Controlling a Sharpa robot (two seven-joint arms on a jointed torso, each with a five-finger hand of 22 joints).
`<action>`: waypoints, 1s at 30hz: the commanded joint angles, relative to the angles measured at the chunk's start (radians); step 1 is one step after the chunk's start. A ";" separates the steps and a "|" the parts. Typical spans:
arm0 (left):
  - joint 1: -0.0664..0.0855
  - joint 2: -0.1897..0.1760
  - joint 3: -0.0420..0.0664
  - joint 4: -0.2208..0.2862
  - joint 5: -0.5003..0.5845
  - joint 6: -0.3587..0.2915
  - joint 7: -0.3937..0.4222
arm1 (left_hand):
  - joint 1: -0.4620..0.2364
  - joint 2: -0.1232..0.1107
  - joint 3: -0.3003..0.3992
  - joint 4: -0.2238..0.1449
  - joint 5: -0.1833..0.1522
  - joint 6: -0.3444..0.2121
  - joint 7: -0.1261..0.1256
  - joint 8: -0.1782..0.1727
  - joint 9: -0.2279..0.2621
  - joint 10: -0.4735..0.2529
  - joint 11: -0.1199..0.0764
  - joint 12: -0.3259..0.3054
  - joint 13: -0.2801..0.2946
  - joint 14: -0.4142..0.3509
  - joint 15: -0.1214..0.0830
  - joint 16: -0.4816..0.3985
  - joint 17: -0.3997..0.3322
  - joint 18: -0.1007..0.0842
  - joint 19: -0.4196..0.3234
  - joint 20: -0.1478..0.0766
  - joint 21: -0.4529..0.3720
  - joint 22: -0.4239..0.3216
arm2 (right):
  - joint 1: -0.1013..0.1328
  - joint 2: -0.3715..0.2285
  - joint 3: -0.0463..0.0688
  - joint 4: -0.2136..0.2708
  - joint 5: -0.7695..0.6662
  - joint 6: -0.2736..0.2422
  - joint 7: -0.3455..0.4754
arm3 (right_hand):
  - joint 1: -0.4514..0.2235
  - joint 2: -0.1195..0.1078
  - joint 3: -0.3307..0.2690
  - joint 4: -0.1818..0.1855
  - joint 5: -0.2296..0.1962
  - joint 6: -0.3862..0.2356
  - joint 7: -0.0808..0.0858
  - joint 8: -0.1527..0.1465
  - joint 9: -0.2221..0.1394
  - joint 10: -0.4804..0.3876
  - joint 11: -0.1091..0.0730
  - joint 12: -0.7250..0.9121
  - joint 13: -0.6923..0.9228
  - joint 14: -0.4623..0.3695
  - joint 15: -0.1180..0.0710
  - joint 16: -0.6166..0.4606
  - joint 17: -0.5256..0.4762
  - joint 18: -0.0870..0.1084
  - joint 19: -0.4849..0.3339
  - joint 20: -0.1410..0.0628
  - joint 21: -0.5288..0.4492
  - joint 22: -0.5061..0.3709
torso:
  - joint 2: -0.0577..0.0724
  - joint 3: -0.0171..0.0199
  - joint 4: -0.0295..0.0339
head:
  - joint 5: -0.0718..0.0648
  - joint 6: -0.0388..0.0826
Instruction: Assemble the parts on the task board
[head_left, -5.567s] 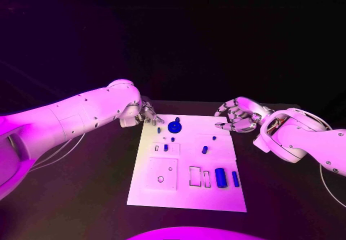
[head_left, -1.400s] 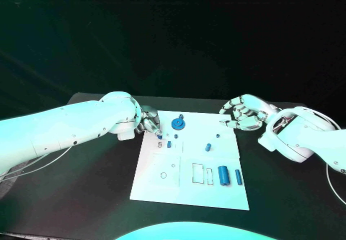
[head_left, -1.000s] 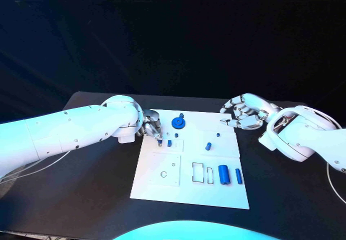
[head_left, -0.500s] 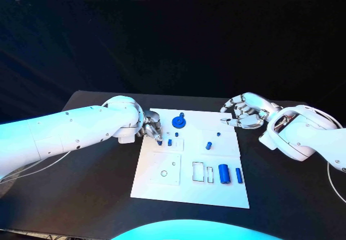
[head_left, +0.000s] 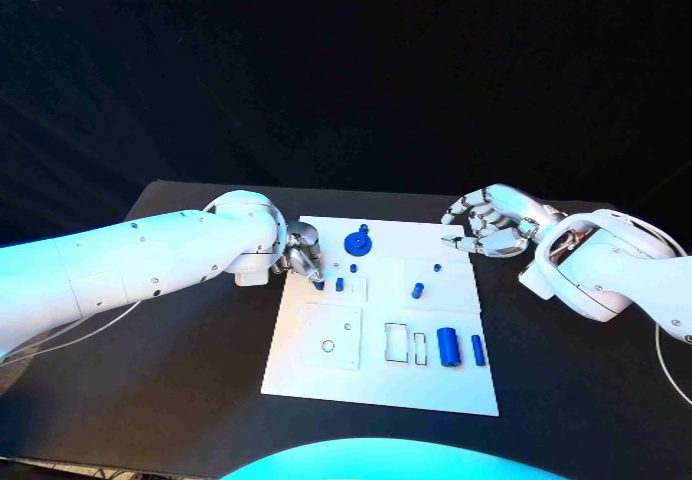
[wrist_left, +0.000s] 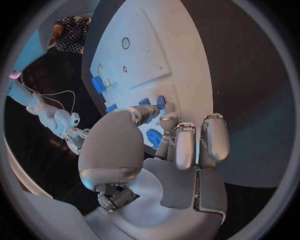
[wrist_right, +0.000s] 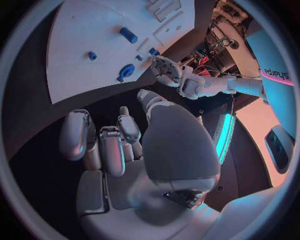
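The white task board (head_left: 382, 375) lies in the middle of the black table. My left hand (head_left: 300, 252) is at the board's far left part, fingertips down, pinching a small blue peg (head_left: 319, 285) that touches the board. Two more small pegs (head_left: 339, 284) (head_left: 353, 268) stand just beside it. In the left wrist view the left hand (wrist_left: 169, 155) curls over the board (wrist_left: 150, 55). My right hand (head_left: 488, 225) hovers at the board's far right corner, fingers curled in and holding nothing, as the right wrist view (wrist_right: 131, 145) also shows.
A round blue gear piece (head_left: 355, 245) sits at the board's far edge. Two small parts (head_left: 437, 267) (head_left: 417, 292) lie toward the right. A thick cylinder (head_left: 449, 347) and a thin one (head_left: 477, 350) lie near the rectangular slots (head_left: 395, 343). Black table surrounds the board.
The left hand has carried the small peg from the board's far left edge nearer, beside the other pegs, and barely moved in the last second. The right hand has stayed put.
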 joint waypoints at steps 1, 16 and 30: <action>-0.003 0.003 -0.002 -0.002 0.012 0.035 -0.010 | 0.008 0.000 0.173 -0.169 0.005 0.006 0.000 0.002 0.002 0.007 -0.001 0.006 0.001 0.068 -0.006 0.005 0.111 -0.012 0.008 0.001 0.005 0.001 | -0.001 0.000 0.000 0.001 -0.006 0.005 0.011 | -0.003 0.006 0.004 0.000 0.006 -0.003 0.001 0.005 -0.001 -0.003 0.000 -0.005 -0.001 0.062 -0.009 -0.006 0.102 0.012 -0.005 -0.003 -0.007 0.052 | 0.000 -0.0003 0.0002 | -0.001 0.001; -0.003 0.018 -0.002 -0.015 0.045 0.029 -0.015 | 0.003 -0.002 0.175 -0.167 0.015 0.011 -0.001 0.001 0.004 0.012 -0.002 0.008 0.005 0.069 -0.007 0.005 0.112 -0.013 0.010 0.000 0.007 0.004 | -0.001 0.001 0.000 0.000 -0.006 0.005 0.012 | -0.003 0.006 0.004 0.000 0.006 -0.003 0.001 0.005 -0.001 -0.003 0.000 -0.005 -0.001 0.062 -0.009 -0.006 0.102 0.012 -0.005 -0.003 -0.007 0.052 | 0.000 0.0001 -0.0003 | -0.001 0.000; -0.003 0.024 -0.004 -0.025 0.075 -0.006 -0.014 | -0.045 -0.010 0.150 -0.138 0.011 0.024 -0.014 0.002 0.017 0.026 -0.011 0.003 0.004 0.070 -0.013 0.009 0.118 -0.013 0.010 -0.002 0.005 0.006 | -0.001 0.000 0.000 0.001 -0.006 0.006 0.011 | -0.007 0.006 0.005 0.000 0.007 -0.004 0.001 0.008 -0.003 -0.004 0.000 -0.007 -0.004 0.062 -0.009 -0.007 0.100 0.013 -0.006 -0.003 -0.012 0.050 | 0.001 0.0007 -0.0006 | -0.004 -0.002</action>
